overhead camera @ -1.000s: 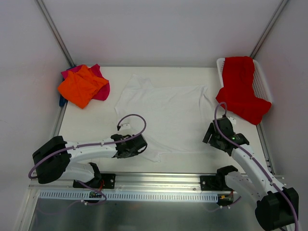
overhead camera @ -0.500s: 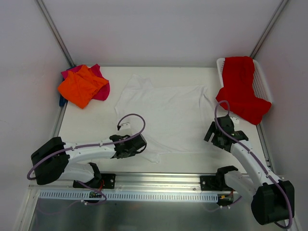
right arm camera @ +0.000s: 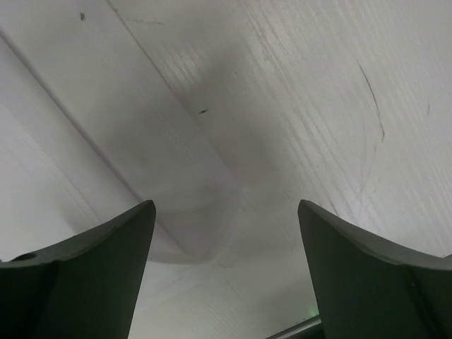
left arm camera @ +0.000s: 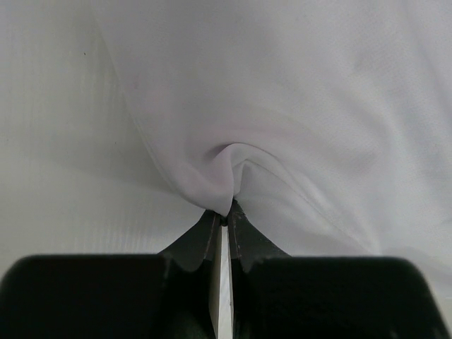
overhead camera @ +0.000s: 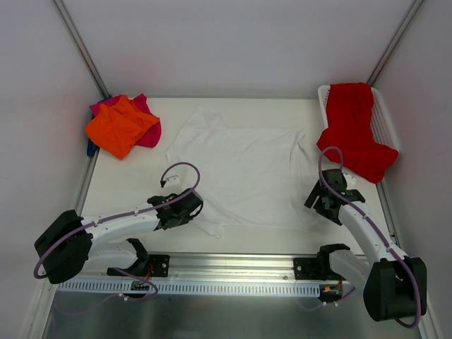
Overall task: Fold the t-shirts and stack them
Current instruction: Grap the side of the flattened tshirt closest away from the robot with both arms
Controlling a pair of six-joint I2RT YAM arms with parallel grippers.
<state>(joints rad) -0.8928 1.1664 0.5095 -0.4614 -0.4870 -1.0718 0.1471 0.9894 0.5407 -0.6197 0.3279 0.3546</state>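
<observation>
Left wrist view shows the left hand (left arm camera: 223,216) pinched shut on a gathered fold of the white t-shirt (left arm camera: 304,99), which spreads flat away from it across the worktop (overhead camera: 127,180). The right hand (right arm camera: 224,233) stands wide over that shirt's near right corner.

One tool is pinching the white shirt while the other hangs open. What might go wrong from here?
The left tool pinches only a small pucker of the white t-shirt, so the cloth may slip free when pulled. The right tool is open by the shirt's near right edge, gripping nothing. If only one side is lifted, the shirt may drag and bunch instead of folding flat.
</observation>
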